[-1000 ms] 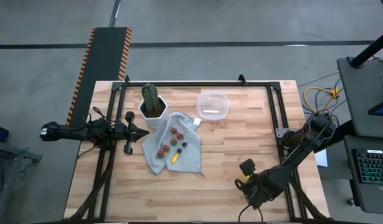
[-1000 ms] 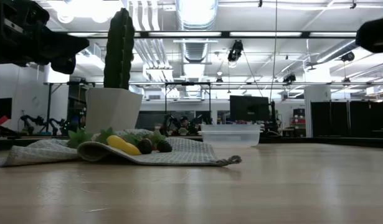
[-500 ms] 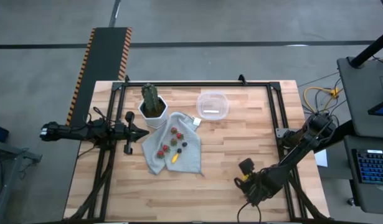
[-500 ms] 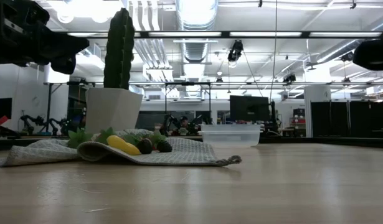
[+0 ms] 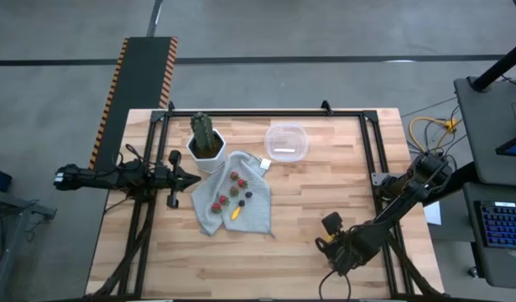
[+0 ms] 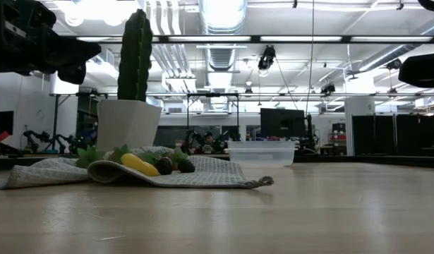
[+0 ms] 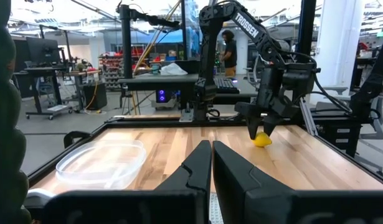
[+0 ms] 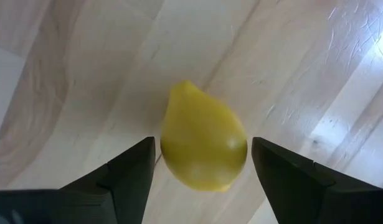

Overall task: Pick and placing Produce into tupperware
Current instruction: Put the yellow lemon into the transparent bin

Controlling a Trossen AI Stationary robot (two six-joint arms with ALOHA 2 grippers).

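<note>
One camera hangs above and looks straight down on the whole worktop [image 5: 325, 184], while a second sits at worktop height and looks level across it into the room behind. The left wrist camera faces along the wood toward the right end effector [image 7: 263, 129] and shares the tupperware [image 7: 101, 163] with both fixed views. The right wrist camera looks down from very close at the lemon [image 8: 202, 138], which in the overhead view is probably the yellow spot near the worktop's front edge.

"TROSSEN" in white letters along the right arm [image 7: 250, 28], in the left wrist view.
</note>
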